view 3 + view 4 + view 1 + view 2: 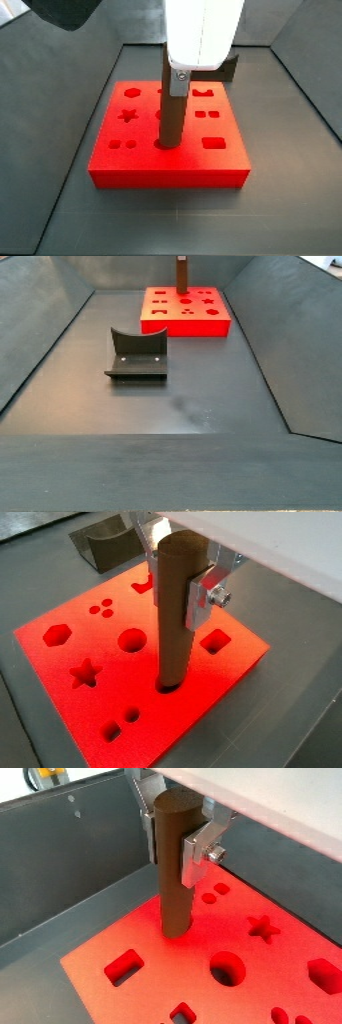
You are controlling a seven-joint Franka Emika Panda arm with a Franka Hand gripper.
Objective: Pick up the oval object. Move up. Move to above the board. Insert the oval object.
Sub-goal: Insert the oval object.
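Over the red board [170, 150], my gripper [185, 574] is closed on the upper part of the brown peg [174, 617], its silver fingers [203, 597] pressing the sides while the peg hangs upright with its lower end just over a hole near the middle of the board's front row. In both wrist views the tip looks to be still just outside that opening, a little off it. I judge the insertion to be still ahead rather than finished. The peg reads to me as stiff and light, like a wooden rod, smooth enough that it could slide in the pads if it binds against the hole's edge. A long, slender piece like this will lever easily, so the hold high up keeps the fingers clear of the board but gives any tilt plenty of reach; I would keep it plumb and push gently. In a side view the dark grey holder [136, 354] sits empty on the floor, well apart from the board.
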